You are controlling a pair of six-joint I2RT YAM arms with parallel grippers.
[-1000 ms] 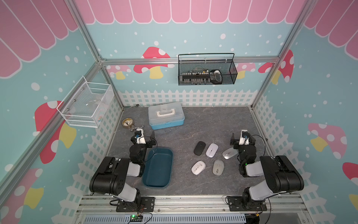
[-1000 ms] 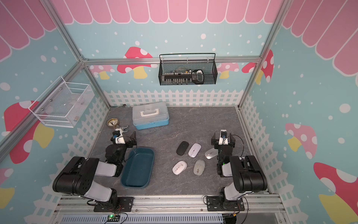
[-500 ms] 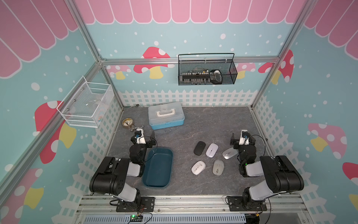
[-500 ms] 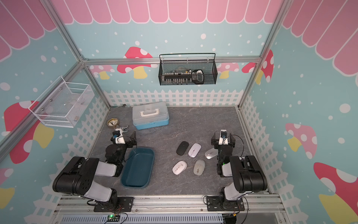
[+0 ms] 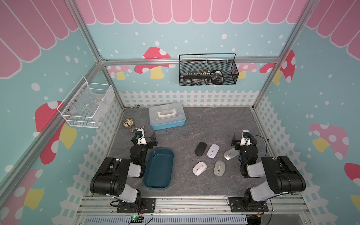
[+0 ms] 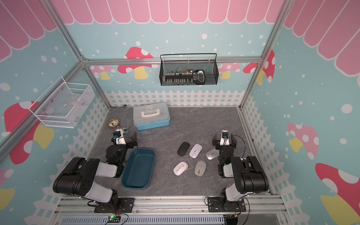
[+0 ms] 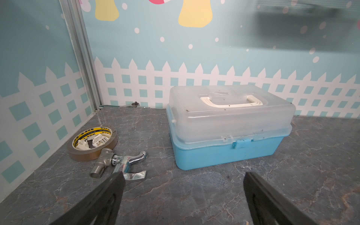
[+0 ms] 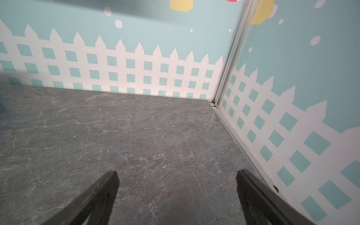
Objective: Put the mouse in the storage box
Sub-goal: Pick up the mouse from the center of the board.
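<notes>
The dark teal-blue shallow plastic storage box point(image 5: 158, 168) lies at the near left of the grey marbled tabletop point(image 5: 204, 126), just beside the left arm. Five mice lie on the table to its right: a black mouse point(image 5: 200, 148), a white mouse point(image 5: 213, 151) and a silver mouse point(image 5: 230, 153) in the farther row, and a second white mouse point(image 5: 199, 168) and a grey mouse point(image 5: 219, 168) nearer. The left gripper point(image 7: 183, 175) has its jaws spread wide, gripping nothing, and faces a light-blue plastic case with a translucent lid point(image 7: 229, 132), a brown tape roll point(image 7: 92, 144) and a chrome tap point(image 7: 120, 163); the right gripper point(image 8: 176, 173) is likewise spread wide over bare table.
</notes>
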